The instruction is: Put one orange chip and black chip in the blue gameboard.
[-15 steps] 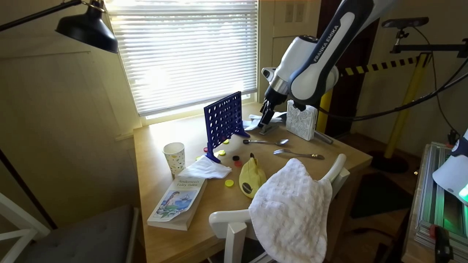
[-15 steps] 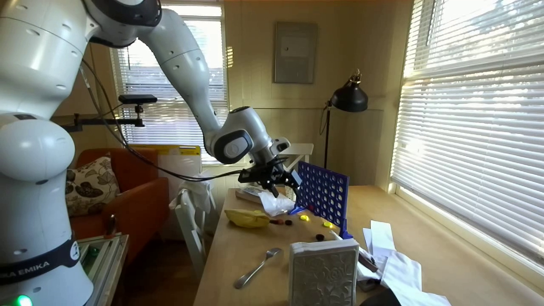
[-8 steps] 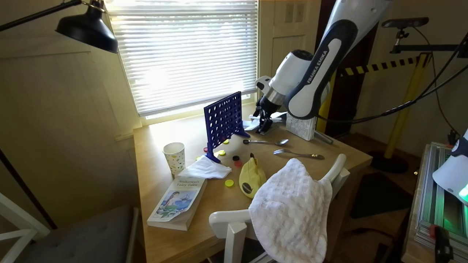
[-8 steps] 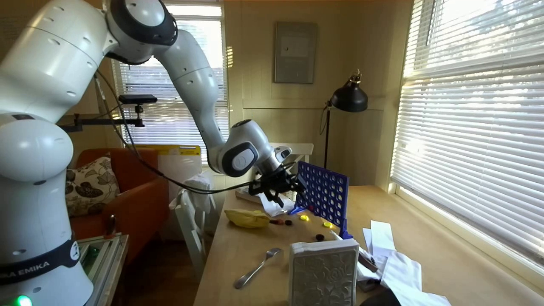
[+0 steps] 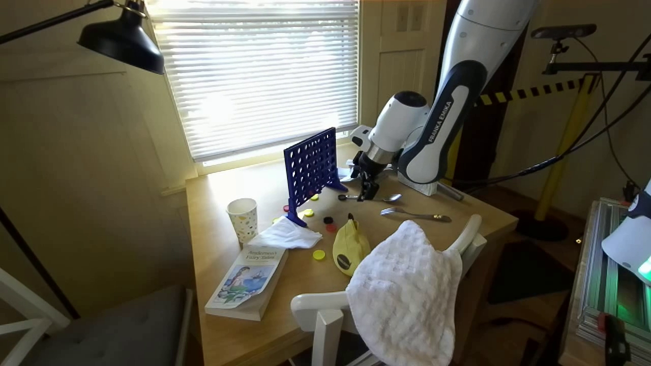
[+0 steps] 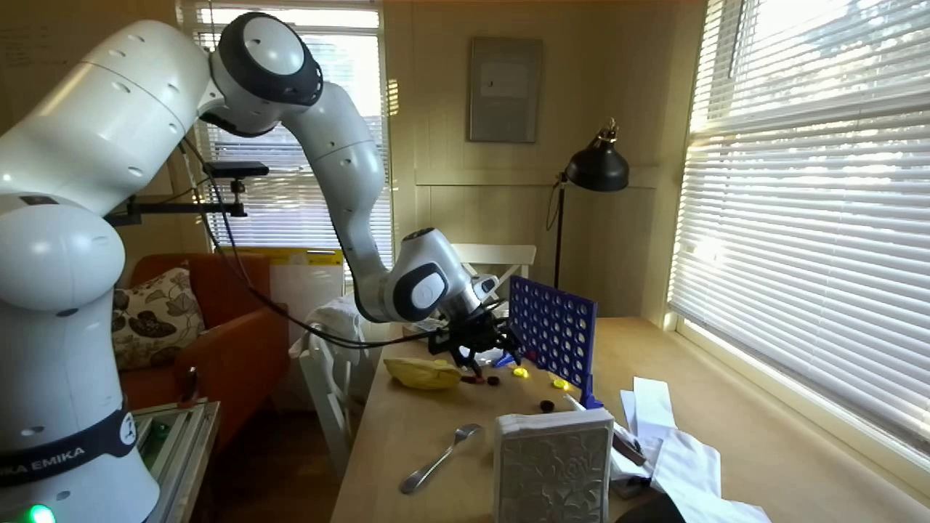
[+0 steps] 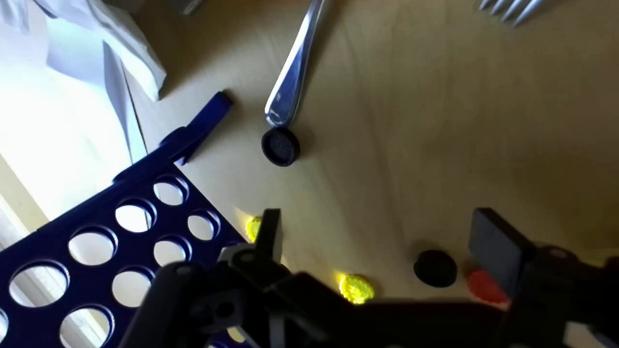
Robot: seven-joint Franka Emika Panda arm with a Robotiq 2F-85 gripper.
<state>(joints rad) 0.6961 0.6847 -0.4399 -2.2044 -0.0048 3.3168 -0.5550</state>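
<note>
Dark-blue plastic gameboard (image 5: 311, 166) upright on light-wood table (image 5: 305, 279), black two-fingered tool (image 7: 384, 233) spread

In an exterior view the gameboard, a rectangular grid of round holes, stands at the tool's ten o'clock. The tool hangs above the table, its two fingers well apart.

In the wrist view a round black chip (image 7: 280, 146) sits on the table at its ten o'clock, against the handle end of a shiny metal spoon (image 7: 295, 75). A second round black chip (image 7: 435, 268) shows between the fingers; just beside it, at about four o'clock, lies a round orange-red chip (image 7: 486, 287), partly covered by a finger. A ridged yellow chip (image 7: 356, 289) lies near, toward nine o'clock.

In an exterior view a yellow banana-shaped pouch (image 5: 351, 249) lies at the gameboard's five o'clock and a spotted white paper cup (image 5: 243, 221) stands at eight.
</note>
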